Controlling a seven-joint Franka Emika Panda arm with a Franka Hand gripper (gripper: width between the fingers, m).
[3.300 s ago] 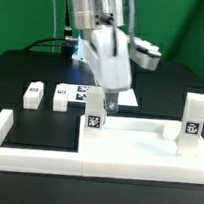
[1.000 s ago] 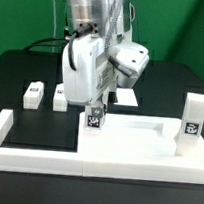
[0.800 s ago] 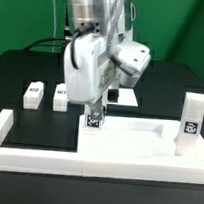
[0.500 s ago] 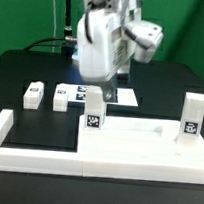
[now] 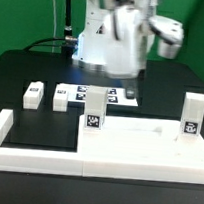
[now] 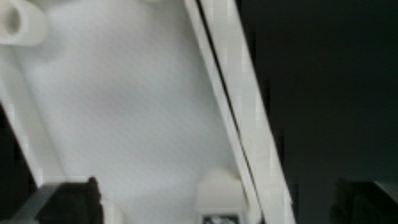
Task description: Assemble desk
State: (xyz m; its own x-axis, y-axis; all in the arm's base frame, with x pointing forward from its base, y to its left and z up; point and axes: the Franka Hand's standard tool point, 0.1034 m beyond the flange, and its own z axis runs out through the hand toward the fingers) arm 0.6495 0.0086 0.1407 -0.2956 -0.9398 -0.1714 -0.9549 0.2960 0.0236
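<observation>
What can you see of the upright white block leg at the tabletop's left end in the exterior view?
The white plastic block leg is a short rectangular post, standing upright, with a black-and-white square tag on its facing side. Its base rests on the wide flat white tray-like tabletop, at the end on the exterior view's left. Nothing else touches it; the blurred white arm hangs above, apart.

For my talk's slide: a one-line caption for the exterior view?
Two upright white block legs on the white tray-like plastic tabletop; two loose legs lie apart.
</observation>
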